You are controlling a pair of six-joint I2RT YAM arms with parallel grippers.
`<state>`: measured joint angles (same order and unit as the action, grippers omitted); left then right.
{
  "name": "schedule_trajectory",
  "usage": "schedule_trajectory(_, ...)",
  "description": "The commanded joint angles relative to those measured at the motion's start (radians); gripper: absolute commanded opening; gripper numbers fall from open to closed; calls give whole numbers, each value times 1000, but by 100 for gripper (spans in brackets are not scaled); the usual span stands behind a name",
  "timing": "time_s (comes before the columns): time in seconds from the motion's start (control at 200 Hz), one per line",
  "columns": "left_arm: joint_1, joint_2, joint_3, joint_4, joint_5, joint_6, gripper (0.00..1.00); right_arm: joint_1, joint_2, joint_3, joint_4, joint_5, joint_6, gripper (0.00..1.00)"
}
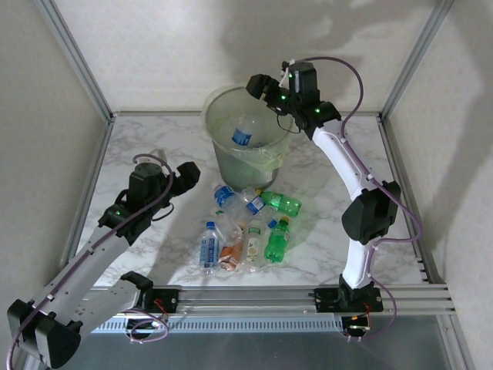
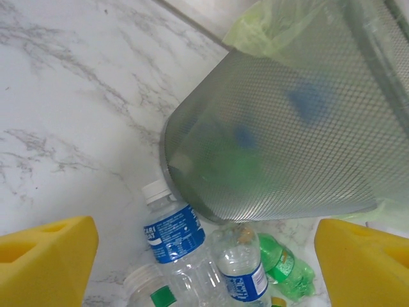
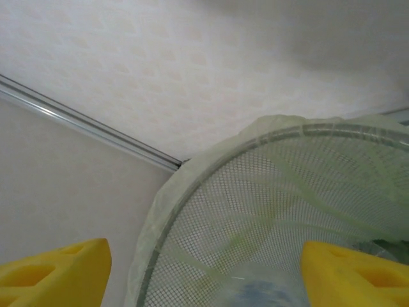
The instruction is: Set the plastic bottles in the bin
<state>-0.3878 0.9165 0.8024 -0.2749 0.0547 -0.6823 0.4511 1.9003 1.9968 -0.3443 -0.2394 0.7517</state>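
The bin [image 1: 223, 158], a pale-green mesh basket with a liner, stands at the table's back middle. A clear bottle with a blue label [image 1: 245, 132] lies inside it. My right gripper [image 1: 266, 91] hovers open over the bin's right rim, holding nothing; in the right wrist view its gripper [image 3: 204, 281] looks down past the bin's rim [image 3: 192, 192] at a blurred blue bottle [image 3: 262, 297]. Several plastic bottles [image 1: 246, 231] lie in a pile in front of the bin. My left gripper [image 1: 187, 177] is open just left of the pile; well below it on the table lie a blue-labelled bottle [image 2: 172, 233] and a green one [image 2: 284, 265].
Aluminium frame posts [image 1: 73, 58] and walls close in the marble table [image 1: 139, 139] on three sides. A rail [image 1: 308, 293] runs along the near edge. Bare marble lies left of the bin and right of the pile.
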Motion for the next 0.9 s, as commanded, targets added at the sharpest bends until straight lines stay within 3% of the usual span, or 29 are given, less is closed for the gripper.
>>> schedule_trajectory(0.0,9,4,-17,-17,-6,-8,86,-6,-5,71,-14,9,-13,78)
schedule_trajectory(0.19,9,11,-33,-14,-4,-12,83,3,-73,56,-38,44,-56,78)
schedule_trajectory(0.35,9,18,-54,2,-6,-27,81,39,-209,-70,-74,145,-133,79)
schedule_trajectory(0.616,9,44,-73,28,-40,-53,78,122,-556,-471,-154,359,-208,79)
schedule_trajectory(0.891,12,55,-101,81,-52,-99,76,143,-883,-925,-277,434,-45,80)
